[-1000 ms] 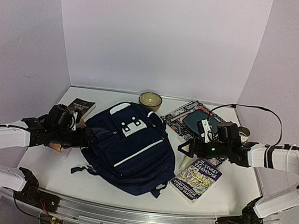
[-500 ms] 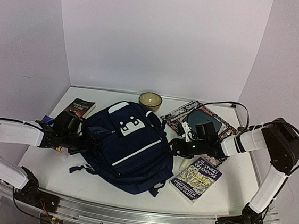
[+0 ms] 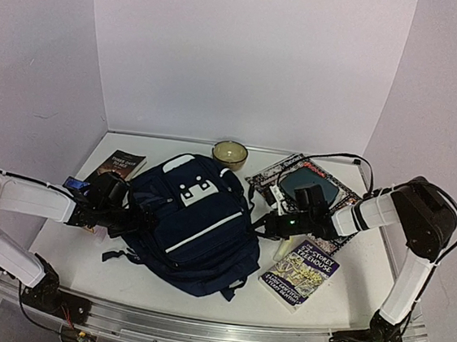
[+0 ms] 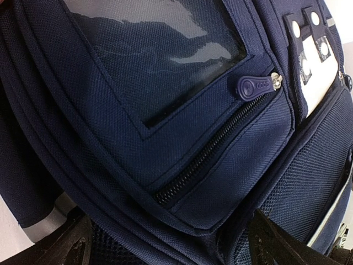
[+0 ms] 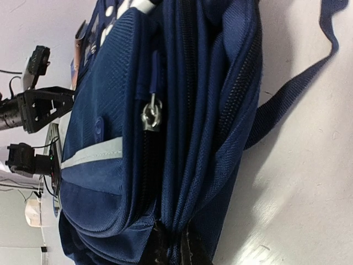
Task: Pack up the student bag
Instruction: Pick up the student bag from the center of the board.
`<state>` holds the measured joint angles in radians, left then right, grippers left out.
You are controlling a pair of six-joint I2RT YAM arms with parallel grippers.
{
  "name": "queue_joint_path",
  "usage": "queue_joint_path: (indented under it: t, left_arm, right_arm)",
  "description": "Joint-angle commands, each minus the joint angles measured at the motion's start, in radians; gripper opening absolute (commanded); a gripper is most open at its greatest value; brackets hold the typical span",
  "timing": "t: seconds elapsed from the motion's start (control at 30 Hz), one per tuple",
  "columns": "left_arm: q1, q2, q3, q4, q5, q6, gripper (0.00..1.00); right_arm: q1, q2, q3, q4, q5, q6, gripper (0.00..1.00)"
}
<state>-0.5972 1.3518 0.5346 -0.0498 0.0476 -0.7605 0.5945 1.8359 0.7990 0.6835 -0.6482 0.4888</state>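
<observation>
right gripper [image 5: 174, 251] is pinching a thin seam of the student bag [image 3: 199, 221], risking slipping off; left gripper [image 3: 136, 219] is gaping open beside it.

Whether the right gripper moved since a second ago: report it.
Yes: the right gripper moved left, away from the treehouse book, onto the student bag.

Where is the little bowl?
In the top view, the bowl sits at the middle back of the table, just behind the student bag, near the wall.
</observation>
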Motion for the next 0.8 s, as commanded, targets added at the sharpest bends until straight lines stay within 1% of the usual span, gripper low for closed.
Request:
queue_joint_path:
  t: [0.0,0.2,0.43,0.57,0.67,0.77]
  left_arm:
    - [-0.007,-0.013,0.038,0.045,0.007,-0.005,0.99]
    - [-0.007,-0.065,0.036,0.045,-0.028,0.021,0.99]
    - [-0.007,-0.128,0.042,0.039,-0.022,0.067,1.0]
    - [-0.007,-0.146,0.094,0.019,0.008,0.115,1.0]
    - [-0.007,-0.164,0.15,-0.008,0.037,0.157,1.0]
    - [-0.007,-0.182,0.189,-0.008,0.1,0.185,0.99]
  right_arm:
    - [0.025,-0.131,0.016,0.029,-0.11,-0.009,0.0]
    - [0.038,-0.255,0.033,-0.041,-0.082,-0.025,0.0]
    - [0.089,-0.393,0.129,-0.231,0.029,-0.115,0.0]
    - [0.108,-0.424,0.173,-0.303,0.106,-0.151,0.0]
    - [0.115,-0.43,0.179,-0.314,0.127,-0.153,0.0]
    - [0.127,-0.419,0.183,-0.314,0.154,-0.151,0.0]
